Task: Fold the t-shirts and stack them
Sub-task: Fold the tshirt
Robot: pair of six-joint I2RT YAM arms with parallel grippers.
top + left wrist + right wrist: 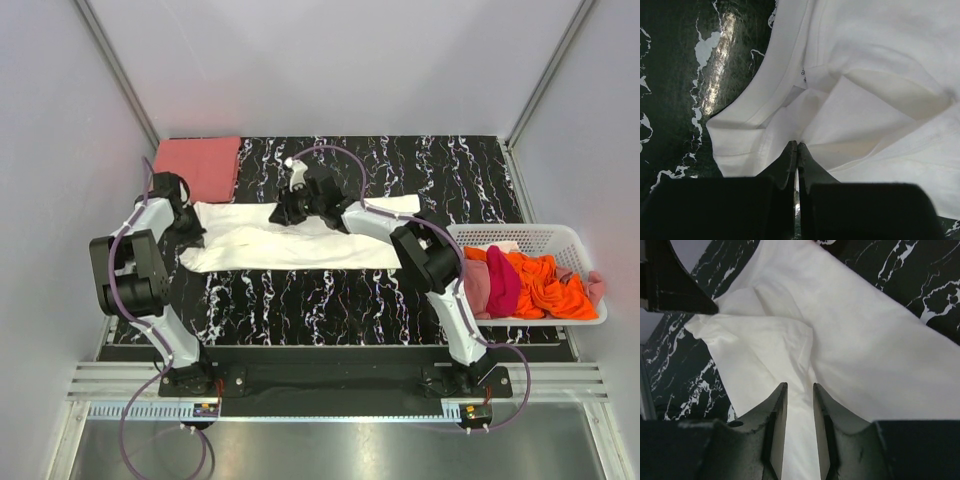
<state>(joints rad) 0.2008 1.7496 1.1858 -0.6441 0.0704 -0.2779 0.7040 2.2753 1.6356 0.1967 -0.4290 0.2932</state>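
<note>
Obs., both wrist views and the top view.

Your left gripper [797, 145] is closed tight on the cream-white t-shirt [300, 247]. The fingers are pressed flat together, creases in the cloth run straight to the tips, and a sliver of white shows between the fingers further back. In the wrist view a hemmed corner of the shirt lies just left of the tips. The rest of the cloth spreads ahead of them and off to the right.

Your right gripper [800, 386] is partly open — a narrow gap between the fingers, nothing pinched in it. The same shirt lies under the gap and ahead of it, with a rumpled fold just ahead and to the left of the tips (black marbled table [420, 165] shows beyond the cloth on both sides).

From above, the shirt lies as a long strip across the table. The left gripper is at its left end and the right gripper at its far edge, near the middle.

The salmon-pink t-shirt [200, 165] lies folded flat beyond the left gripper, its near edge touching the white one.

The basket [520, 232] sits well to the right of the right gripper, at the table's edge. It holds an orange t-shirt [548, 285], a magenta t-shirt [503, 285] and a dusty pink t-shirt [478, 292] — all bundled, none folded.
</note>
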